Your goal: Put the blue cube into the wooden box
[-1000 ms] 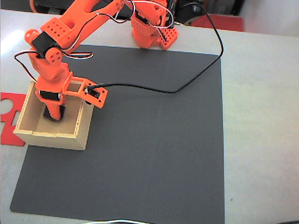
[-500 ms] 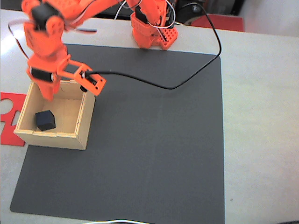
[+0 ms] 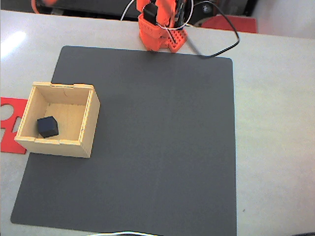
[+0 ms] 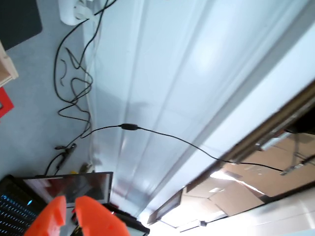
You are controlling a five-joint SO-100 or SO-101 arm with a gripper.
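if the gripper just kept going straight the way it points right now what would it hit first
Probably the laptop. In the wrist view the gripper sits at the bottom edge, its orange fingertips overlapping the open screen just beyond. Depth is unclear, so that is a guess; it aims well away from the wooden box.

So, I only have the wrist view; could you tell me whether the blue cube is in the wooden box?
Observer: Yes, in the fixed view the blue cube rests on the floor of the wooden box, in its near-left corner.
Operator: Thank you. Where does the box stand?
Observer: It straddles the left edge of the dark mat, with a red sheet at its left.
Operator: And the arm's base?
Observer: The orange base stands at the mat's far edge, apart from the box.
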